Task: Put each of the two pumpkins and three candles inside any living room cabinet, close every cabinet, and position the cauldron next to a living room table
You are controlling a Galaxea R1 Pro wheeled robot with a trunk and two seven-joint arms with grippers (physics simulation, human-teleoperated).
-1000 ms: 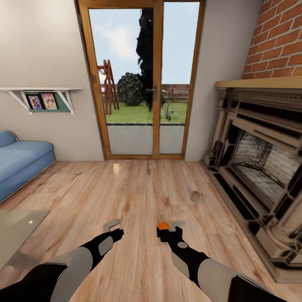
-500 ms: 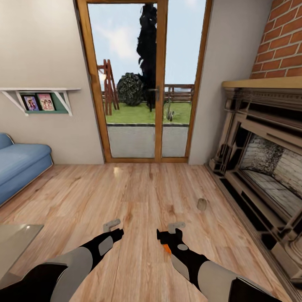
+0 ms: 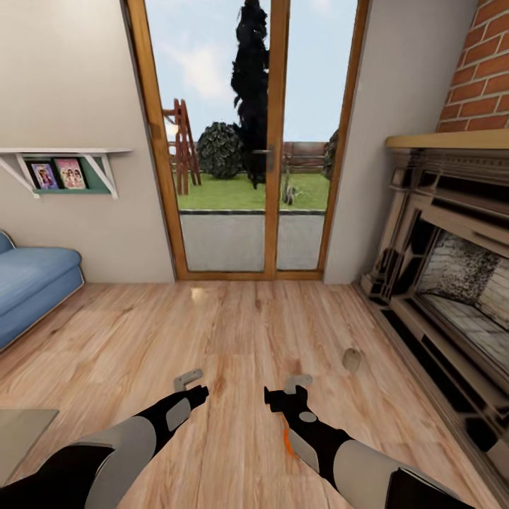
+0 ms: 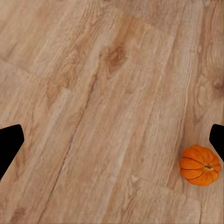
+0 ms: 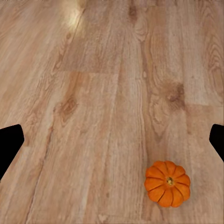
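Pumpkin (image 5: 167, 183) on plank floor (image 5: 93, 93); candle (image 3: 351, 359) near fireplace (image 3: 452, 268)

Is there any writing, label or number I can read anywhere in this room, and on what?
No readable text anywhere.
The two framed pictures on the wall shelf: too small and blurred to show any writing.
The pumpkin, the candle and the fireplace: no labels or numbers.
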